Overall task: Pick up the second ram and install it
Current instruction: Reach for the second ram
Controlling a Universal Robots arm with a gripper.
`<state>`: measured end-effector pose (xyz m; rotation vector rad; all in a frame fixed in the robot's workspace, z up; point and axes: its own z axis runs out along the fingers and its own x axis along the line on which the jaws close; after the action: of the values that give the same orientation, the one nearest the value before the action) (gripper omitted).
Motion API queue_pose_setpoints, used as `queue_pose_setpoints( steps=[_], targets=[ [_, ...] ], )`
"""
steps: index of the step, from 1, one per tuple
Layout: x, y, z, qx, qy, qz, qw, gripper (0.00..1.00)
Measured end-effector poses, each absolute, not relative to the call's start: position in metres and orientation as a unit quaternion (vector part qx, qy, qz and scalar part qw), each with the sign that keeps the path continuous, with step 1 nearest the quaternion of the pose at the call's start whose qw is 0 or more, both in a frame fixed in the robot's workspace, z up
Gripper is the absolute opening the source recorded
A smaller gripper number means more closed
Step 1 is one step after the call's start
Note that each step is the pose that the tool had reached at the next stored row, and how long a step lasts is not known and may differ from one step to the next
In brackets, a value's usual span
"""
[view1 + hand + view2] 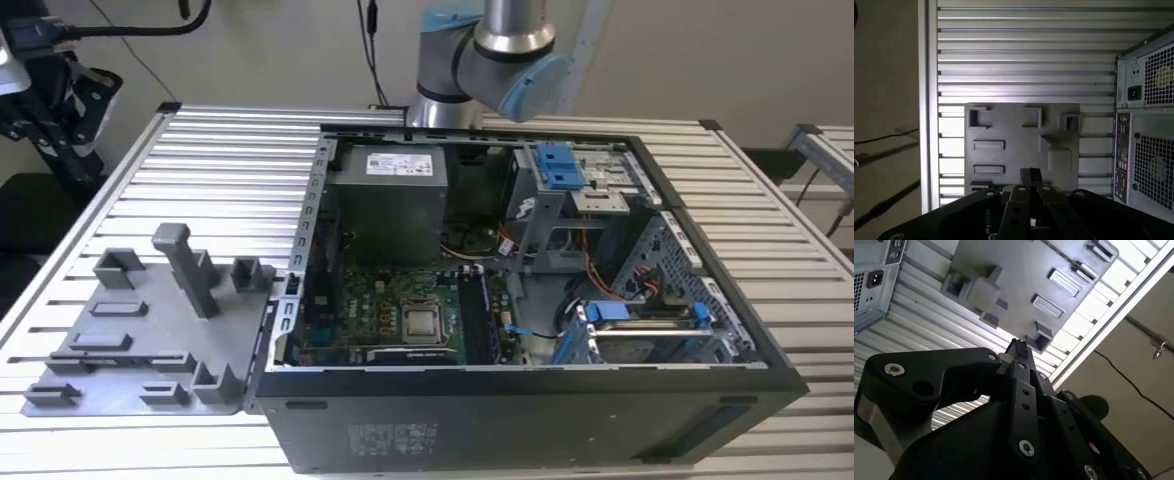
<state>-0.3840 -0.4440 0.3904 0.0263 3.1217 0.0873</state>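
Hand (1030, 175), partly cut off, facing tray (1019, 137)

In the exterior view, the arm (497, 60) is seen as a vertical silver tube ending in a bent grey joint. In both wrist views, the black gripper (1017, 347) (1030, 175) is shown with its linkages converging and its fingertips pressed together.
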Motion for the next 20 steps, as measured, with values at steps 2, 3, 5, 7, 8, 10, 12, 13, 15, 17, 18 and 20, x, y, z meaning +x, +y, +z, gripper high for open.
queue_pose_setpoints(
  steps=[2, 3, 5, 7, 8, 10, 12, 13, 15, 17, 18, 20],
  targets=[
    [-0.384, -0.45, 0.39, 0.008, 1.0, 0.028, 0.009, 0.11],
    [-0.384, -0.454, 0.39, 0.008, 1.0, 0.028, 0.009, 0.11],
    [-0.384, -0.461, 0.39, 0.008, 0.999, 0.029, 0.009, 0.11],
    [-0.384, -0.468, 0.39, 0.008, 0.999, 0.03, 0.009, 0.11],
    [-0.384, -0.472, 0.39, 0.008, 0.999, 0.031, 0.009, 0.11],
    [-0.385, -0.478, 0.39, 0.009, 0.999, 0.032, 0.009, 0.11],
    [-0.386, -0.483, 0.39, 0.009, 0.999, 0.033, 0.009, 0.11],
    [-0.386, -0.485, 0.39, 0.009, 0.999, 0.033, 0.009, 0.11],
    [-0.387, -0.49, 0.39, 0.009, 0.999, 0.034, 0.009, 0.11],
    [-0.388, -0.495, 0.39, 0.008, 0.999, 0.034, 0.009, 0.11],
    [-0.388, -0.498, 0.39, 0.008, 0.999, 0.034, 0.009, 0.11],
    [-0.389, -0.502, 0.39, 0.009, 0.999, 0.035, 0.009, 0.11]
  ],
)
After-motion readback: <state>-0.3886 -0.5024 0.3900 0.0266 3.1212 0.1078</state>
